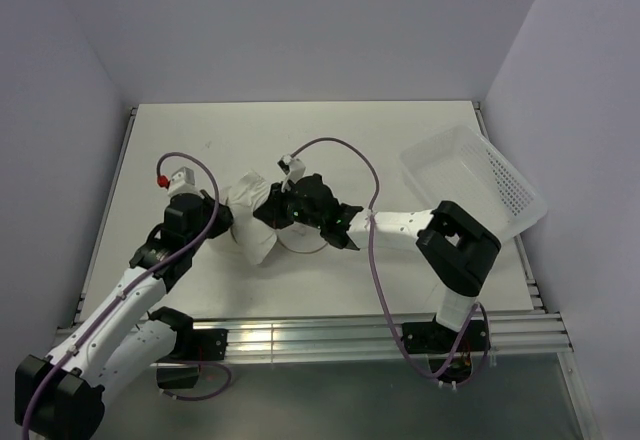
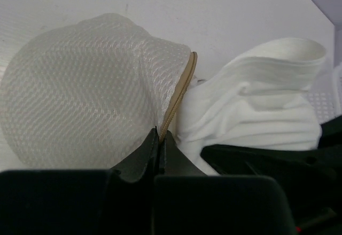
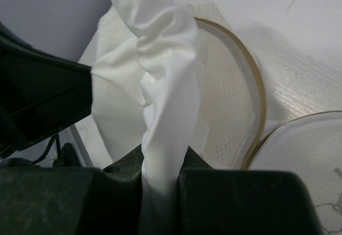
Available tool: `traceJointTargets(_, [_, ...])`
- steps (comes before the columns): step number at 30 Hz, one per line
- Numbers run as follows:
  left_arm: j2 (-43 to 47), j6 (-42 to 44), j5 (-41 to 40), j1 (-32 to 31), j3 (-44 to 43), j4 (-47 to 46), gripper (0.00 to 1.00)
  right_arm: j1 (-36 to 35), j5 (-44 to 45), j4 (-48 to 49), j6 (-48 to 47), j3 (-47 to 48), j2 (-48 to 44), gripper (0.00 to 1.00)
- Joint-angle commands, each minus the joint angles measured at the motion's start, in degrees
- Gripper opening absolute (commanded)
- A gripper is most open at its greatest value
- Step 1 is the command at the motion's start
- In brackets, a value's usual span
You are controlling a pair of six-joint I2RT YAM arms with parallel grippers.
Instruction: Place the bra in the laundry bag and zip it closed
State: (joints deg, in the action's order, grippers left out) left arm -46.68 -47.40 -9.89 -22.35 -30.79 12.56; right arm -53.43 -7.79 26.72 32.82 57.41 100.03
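The laundry bag [image 2: 80, 96] is a white mesh pouch with a tan rim [image 2: 179, 93], lying on its side on the table. My left gripper [image 2: 160, 136] is shut on that rim. The off-white bra [image 3: 165, 85] hangs in twisted folds, with my right gripper [image 3: 160, 171] shut on a bunch of its fabric right at the bag's open mouth [image 3: 227, 101]. The lid [image 3: 304, 160] lies flat beside the opening. From above, the bra [image 1: 245, 193] and the bag [image 1: 255, 245] sit between the left gripper [image 1: 222, 222] and the right gripper [image 1: 272, 210].
A white perforated plastic tray [image 1: 480, 175] stands flat at the table's right edge. Walls close in on the left, back and right. An aluminium rail [image 1: 300, 335] runs along the near edge.
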Motion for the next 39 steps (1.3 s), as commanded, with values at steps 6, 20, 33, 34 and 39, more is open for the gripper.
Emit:
traceJointTargets(6, [-0.52,-7.0,14.11,-9.19,-5.33,-12.03,0.0,-0.98,6.82,-0.86,1.99,-0.28,-1.94,0.0])
traceJointTargets(20, [-1.31,-4.19,10.76,-12.19,-3.94,-7.79,0.0,2.37,18.18,-11.08,-8.21,-2.04,-17.85,0.0])
traceJointTargets(33, [-6.95,-4.37,16.22,-14.74,0.88,-26.71,0.0,3.59,5.88,4.11,-2.23,-11.35,-12.32,0.0])
traceJointTargets(34, [-5.89,-4.54,15.87,-14.74,1.86,-26.62,0.0,4.55,4.9,5.0,-1.88,-10.74,-11.27,0.0])
traceJointTargets(39, [0.0,-2.88,12.8,-14.65,6.43,-26.27,0.0,4.66,4.18,2.04,0.14,-6.88,-6.43,0.0])
